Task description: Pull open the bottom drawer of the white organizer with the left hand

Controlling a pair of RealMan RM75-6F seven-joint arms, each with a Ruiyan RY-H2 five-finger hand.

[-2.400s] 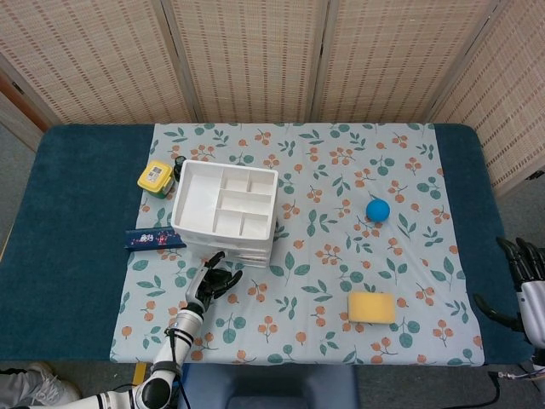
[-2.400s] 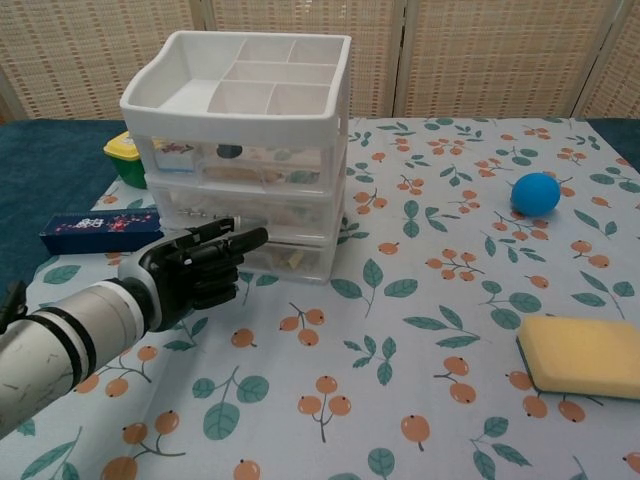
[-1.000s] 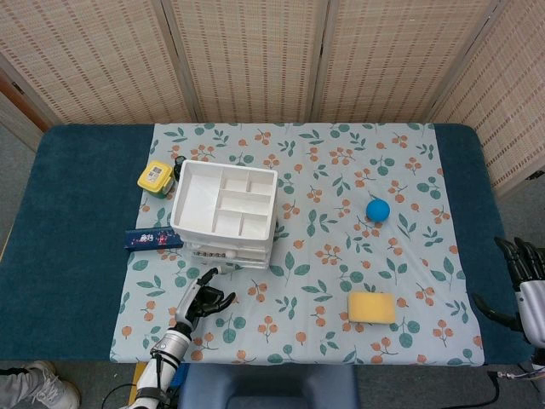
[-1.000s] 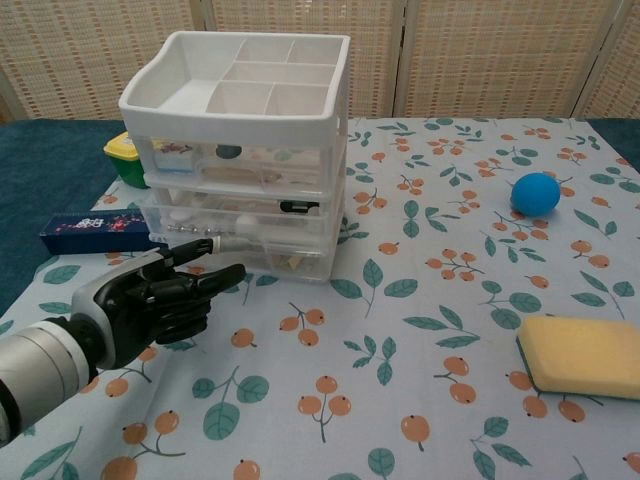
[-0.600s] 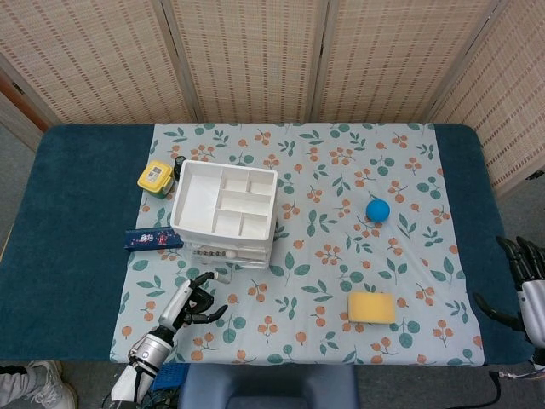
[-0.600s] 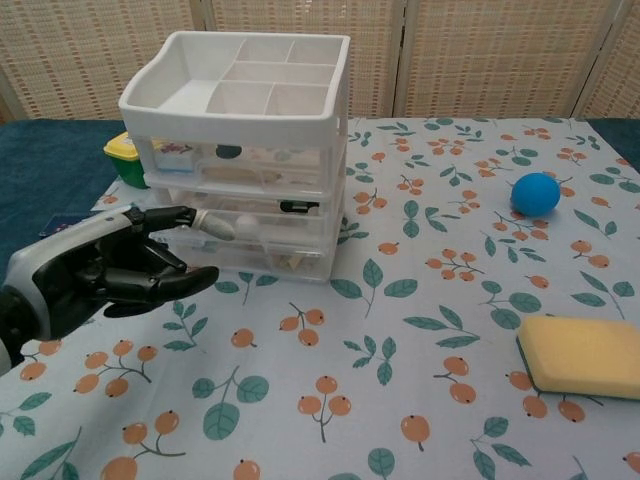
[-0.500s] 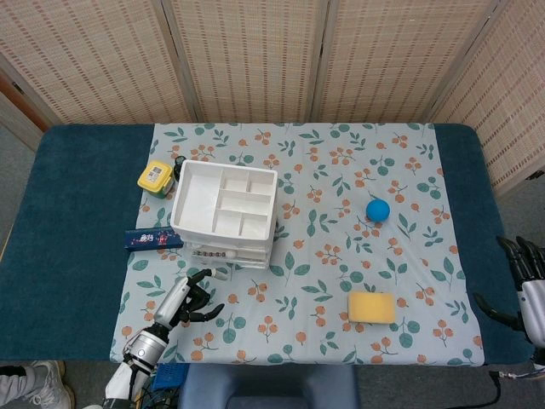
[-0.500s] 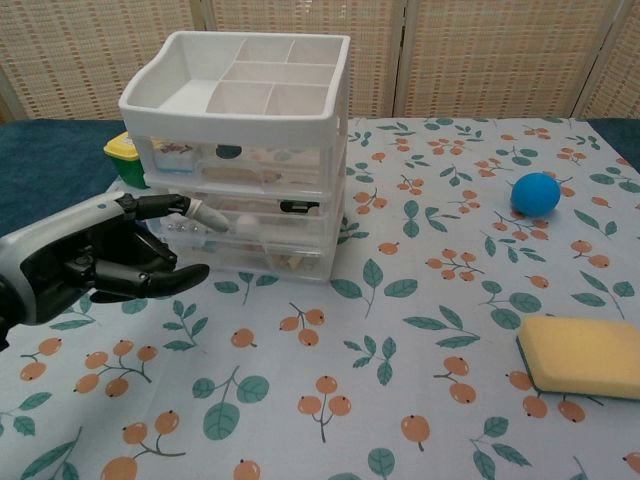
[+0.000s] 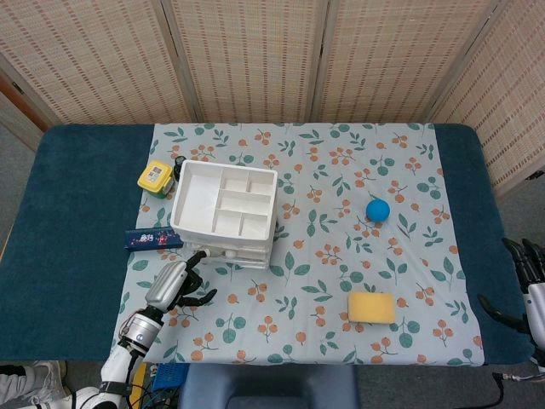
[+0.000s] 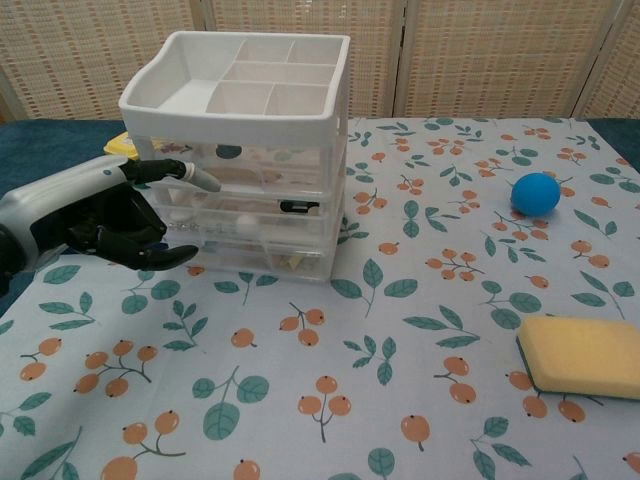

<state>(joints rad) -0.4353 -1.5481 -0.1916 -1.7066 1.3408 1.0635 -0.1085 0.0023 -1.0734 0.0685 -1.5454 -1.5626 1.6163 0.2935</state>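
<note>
The white organizer [image 9: 223, 210] [image 10: 240, 110] stands on the left of the flowered cloth, with a compartment tray on top and clear drawers below. Its middle drawer [image 10: 262, 252] sticks out a little from the frame, and its front strip [image 9: 223, 253] shows small white items inside. My left hand [image 10: 95, 222] [image 9: 173, 285] hovers at the organizer's front left corner and holds nothing. One finger [image 10: 188, 176] points across the top drawer's front, the thumb [image 10: 165, 258] reaches out below, and the others are curled. My right hand [image 9: 530, 274] hangs at the table's right edge, fingers apart.
A yellow-lidded green tub [image 9: 155, 175] [image 10: 124, 148] sits behind the organizer's left side. A dark blue box [image 9: 154, 239] lies left of it. A blue ball [image 9: 378, 210] [image 10: 535, 193] and a yellow sponge [image 9: 371, 308] [image 10: 583, 355] are on the right.
My left hand was at the middle drawer's front, drew back toward me as the drawer slid out a little, then let go and moved left and up. The right hand stayed put.
</note>
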